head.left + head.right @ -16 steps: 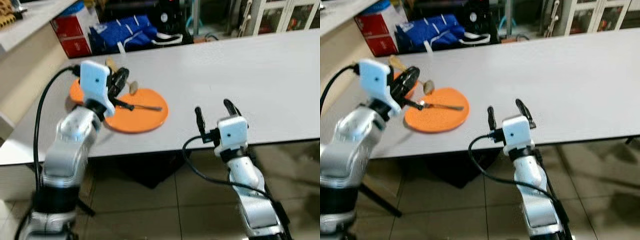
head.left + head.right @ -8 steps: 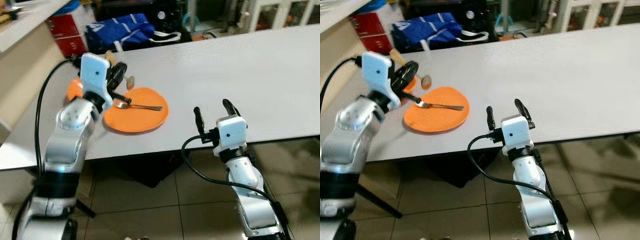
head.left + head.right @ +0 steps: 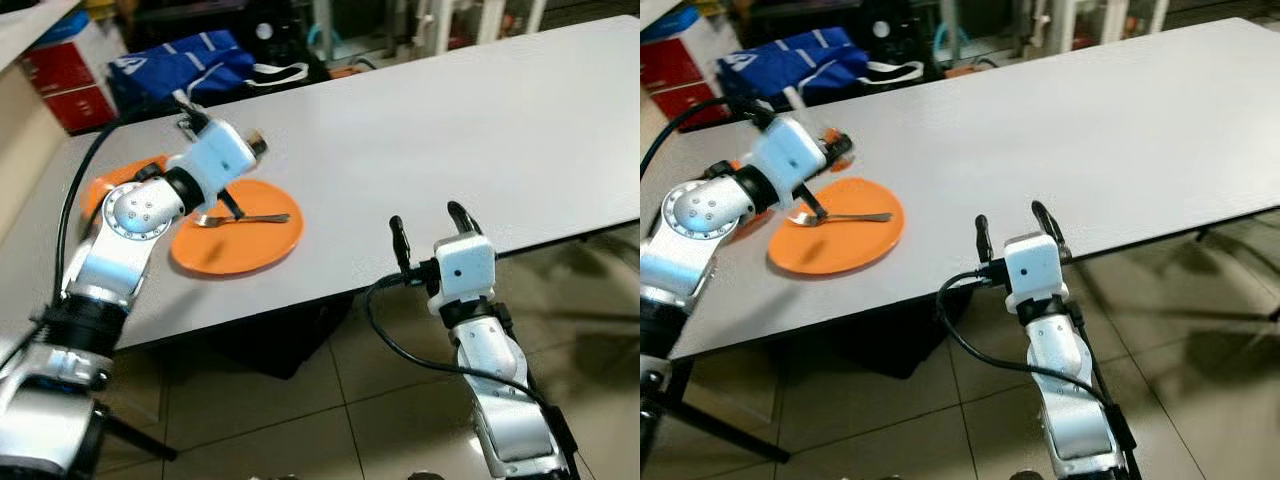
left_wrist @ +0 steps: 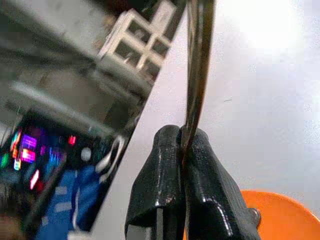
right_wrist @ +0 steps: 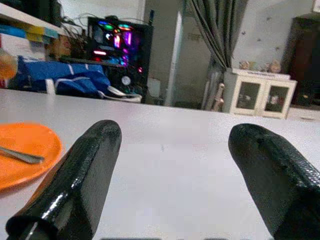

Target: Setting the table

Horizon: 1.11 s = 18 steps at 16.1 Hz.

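Left arm bent at the elbow, forearm reaching right across the grey tabletop, wrist turned so the left tool pointed nearly level above the near orange plate. Its fingers were pressed together, clamped on a thin handle. Right arm raised from below the near tabletop edge, right tool upright just at that edge, its two fingers spread apart and holding nothing.

Versus 1.0 s ago: whole view shifted, so the camera moved. Left wrist rotated, white housing then faced the camera and upright, now tipped over toward the right. Fork handle stayed lying on the plate, pointing right. Right arm pose unchanged.

Fork lay across the middle of the near orange plate, handle stretching right away from the left tool, tines below the left wrist. A second orange plate sat further left, partly hidden behind the left arm. A blue bag lay beyond the far tabletop edge.
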Tool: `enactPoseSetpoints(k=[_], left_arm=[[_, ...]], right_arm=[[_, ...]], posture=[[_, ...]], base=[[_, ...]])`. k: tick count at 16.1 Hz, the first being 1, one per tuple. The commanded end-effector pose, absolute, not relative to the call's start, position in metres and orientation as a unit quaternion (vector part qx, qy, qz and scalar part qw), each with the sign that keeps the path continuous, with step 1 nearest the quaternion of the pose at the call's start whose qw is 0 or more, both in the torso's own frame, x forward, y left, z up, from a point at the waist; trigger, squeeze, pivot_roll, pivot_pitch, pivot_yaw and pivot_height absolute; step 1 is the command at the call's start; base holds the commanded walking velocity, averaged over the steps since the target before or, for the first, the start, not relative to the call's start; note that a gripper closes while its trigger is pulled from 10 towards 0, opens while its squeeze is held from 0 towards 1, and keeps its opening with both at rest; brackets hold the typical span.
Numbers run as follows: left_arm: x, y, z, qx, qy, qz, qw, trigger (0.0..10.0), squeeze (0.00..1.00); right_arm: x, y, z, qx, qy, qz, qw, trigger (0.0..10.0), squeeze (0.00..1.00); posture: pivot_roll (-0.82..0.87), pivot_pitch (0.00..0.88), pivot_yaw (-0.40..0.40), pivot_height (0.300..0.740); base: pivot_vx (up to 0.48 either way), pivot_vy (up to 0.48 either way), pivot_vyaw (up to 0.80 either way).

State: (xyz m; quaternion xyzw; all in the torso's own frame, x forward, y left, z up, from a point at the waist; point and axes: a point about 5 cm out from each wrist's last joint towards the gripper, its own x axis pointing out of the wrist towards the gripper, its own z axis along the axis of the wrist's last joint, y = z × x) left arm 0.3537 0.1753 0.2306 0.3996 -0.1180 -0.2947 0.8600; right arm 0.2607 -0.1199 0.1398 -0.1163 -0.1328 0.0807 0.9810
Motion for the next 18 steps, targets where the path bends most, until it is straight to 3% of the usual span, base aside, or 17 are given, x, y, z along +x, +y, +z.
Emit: enactPoseSetpoints(k=[1,2,3,4,7,12,17,18], left_arm=[[0.354,0.177,0.232,0.429,-0.116,-0.306,0.842,0.0,0.0],[0.354,0.177,0.229,0.452,-0.115,-0.314,0.827,0.0,0.0],[0.354,0.18,0.221,0.505,-0.107,-0.337,0.787,0.0,0.0],[0.353,0.183,0.217,0.53,-0.105,-0.346,0.767,0.0,0.0],[0.354,0.192,0.209,0.59,-0.095,-0.346,0.723,0.0,0.0],[0.364,0.212,0.208,0.638,-0.062,-0.29,0.71,0.0,0.0],[0.364,0.201,0.187,0.627,-0.016,-0.27,0.73,0.0,0.0],[0.364,0.195,0.181,0.606,-0.018,-0.27,0.748,0.0,0.0]], right_arm=[[0.26,-0.114,0.142,-0.118,-0.136,0.087,0.98,10.0,0.0],[0.259,-0.114,0.142,-0.118,-0.136,0.087,0.98,10.0,0.0],[0.258,-0.115,0.141,-0.118,-0.133,0.086,0.98,10.0,0.0],[0.258,-0.115,0.141,-0.118,-0.132,0.085,0.981,10.0,0.0],[0.256,-0.115,0.14,-0.118,-0.13,0.084,0.981,10.0,0.0],[0.256,-0.116,0.139,-0.122,-0.126,0.086,0.981,10.0,0.0],[0.254,-0.117,0.138,-0.124,-0.121,0.089,0.981,10.0,0.0],[0.255,-0.117,0.14,-0.127,-0.124,0.092,0.98,10.0,0.0]], posture=[[-0.19,0.0,0.188,0.74],[-0.19,0.0,0.19,0.74],[-0.19,0.002,0.192,0.74],[-0.19,0.003,0.192,0.74],[-0.19,0.01,0.192,0.74],[-0.19,0.016,0.185,0.74],[-0.19,0.025,0.175,0.74],[-0.2,0.025,0.167,0.74]], base=[[0.0,0.0,-0.74],[0.0,0.0,-0.74],[0.0,0.0,-0.74],[0.0,0.0,-0.74],[0.0,0.0,-0.74],[0.0,0.0,-0.74],[0.0,0.0,-0.74],[0.0,0.0,-0.74]])
